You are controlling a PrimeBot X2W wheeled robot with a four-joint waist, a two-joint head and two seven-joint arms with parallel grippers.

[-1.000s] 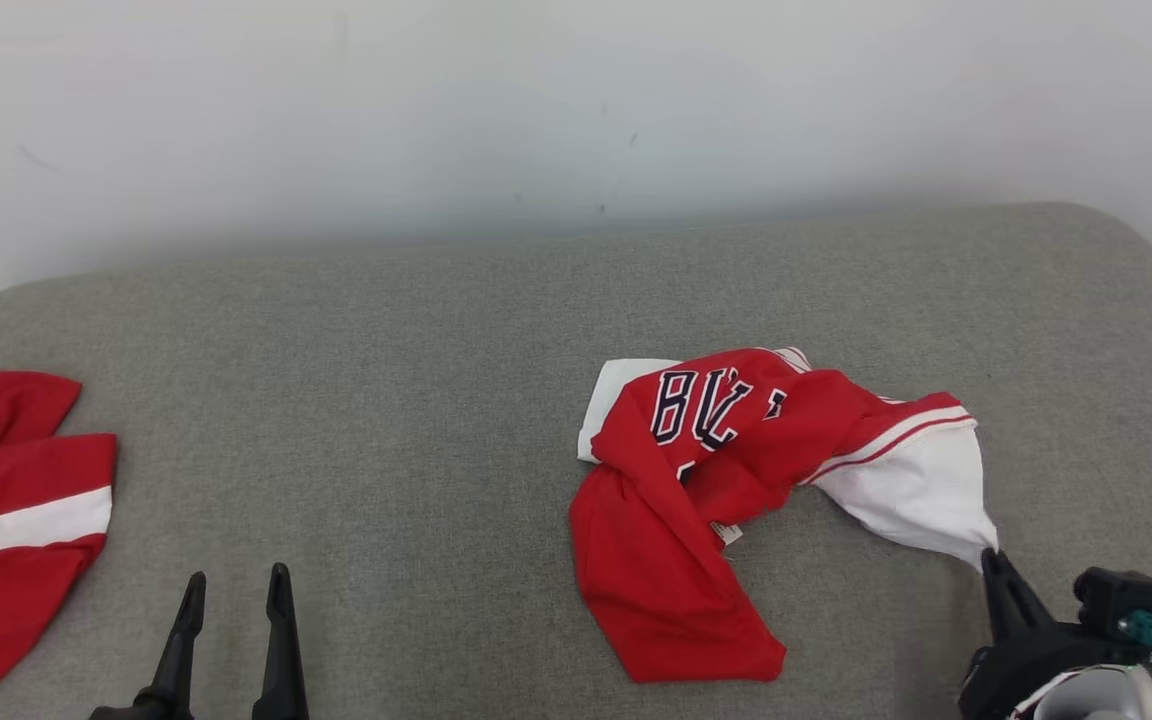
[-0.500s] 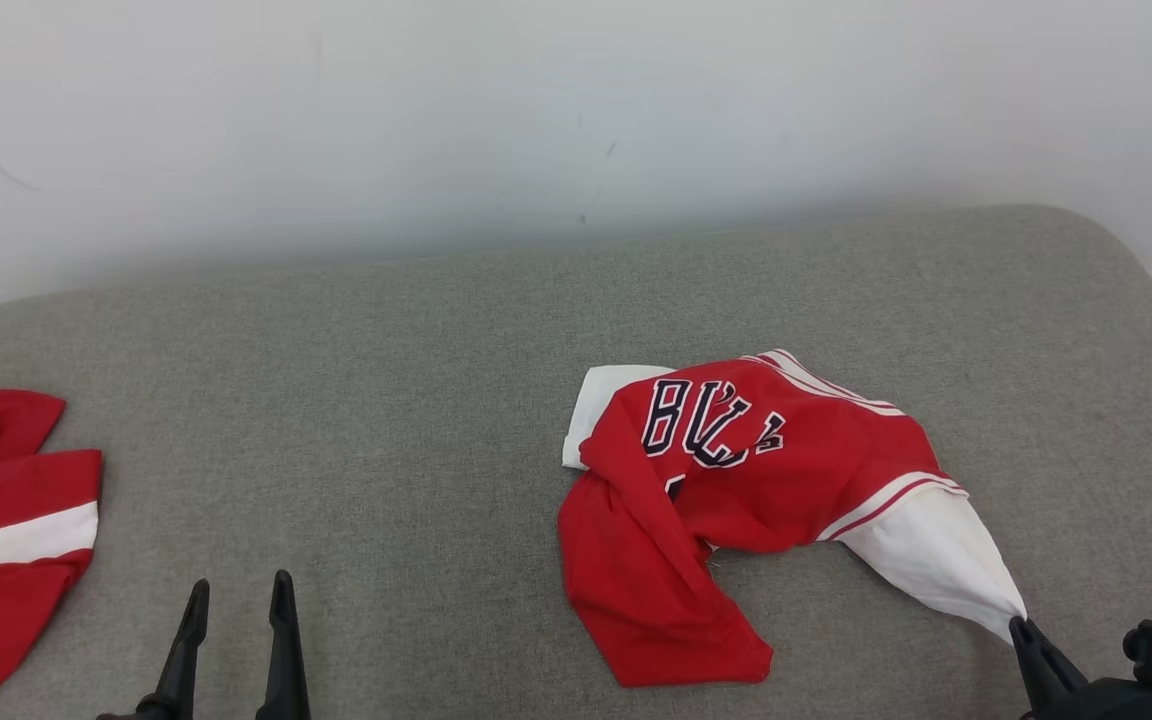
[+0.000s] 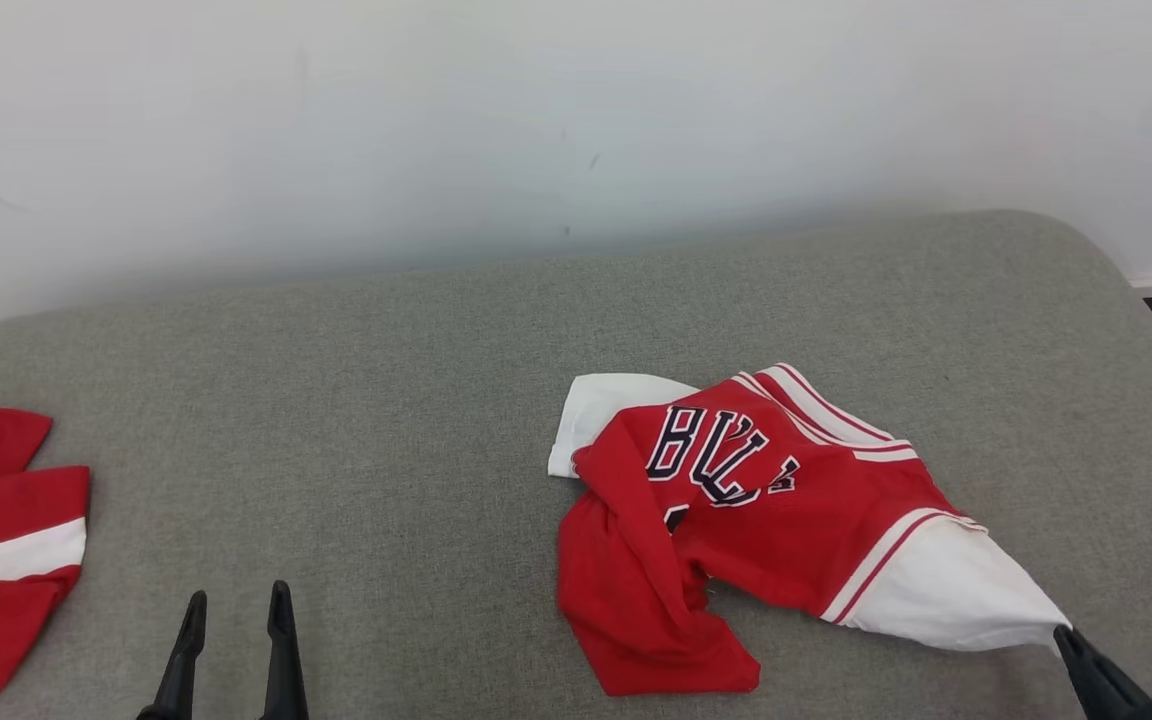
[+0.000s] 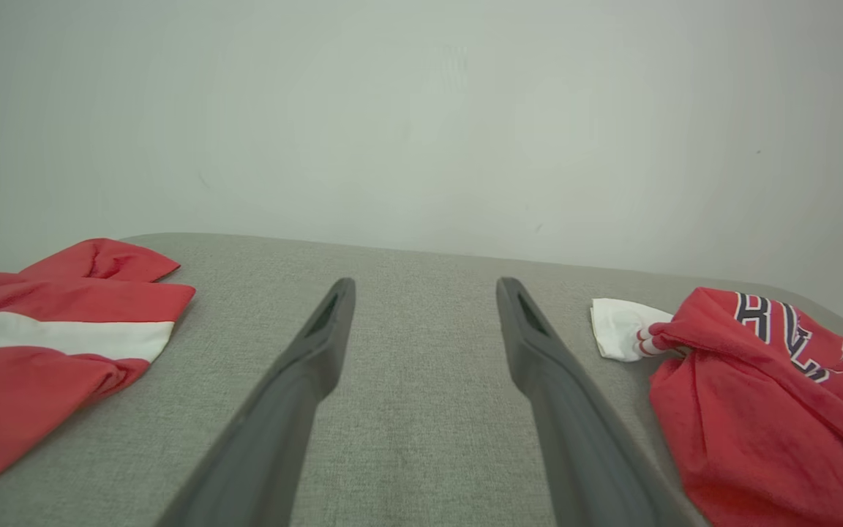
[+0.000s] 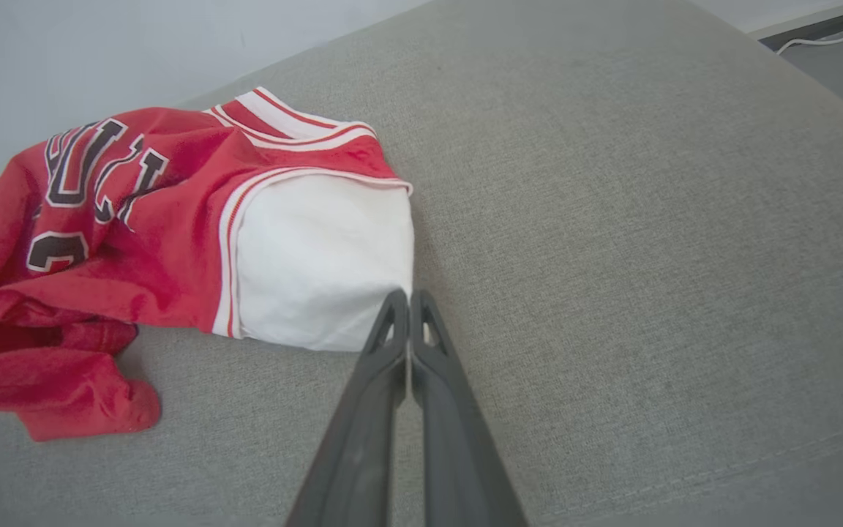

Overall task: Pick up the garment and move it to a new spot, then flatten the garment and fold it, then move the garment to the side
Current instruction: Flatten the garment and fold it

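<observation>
ok so here's where things are at. The garment (image 3: 776, 500), a red jersey with black white-edged lettering, is lying crumpled on the right half of the grey pad (image 3: 386, 400), closer to the pad's front edge than to its back edge along the wall (image 3: 536, 120). It's bunched up, not flat. A red lobe hangs down toward the pad's front, one white sleeve part pokes out toward the pad's middle, and the striped trim faces the pad's right end.

My right hand (image 5: 408, 296) is at the pad's front right, fingers pressed together and pinching the corner of the other white sleeve part. That sleeve is pulled out into a point right at my fingertips.

My left hand (image 4: 425, 285) is over the pad's front left with its fingers spread wide, nothing between them, just bare grey fabric.

There's also a second red cloth with a white band (image 3: 6, 540) at the pad's far left end, well apart from everything else.
</observation>
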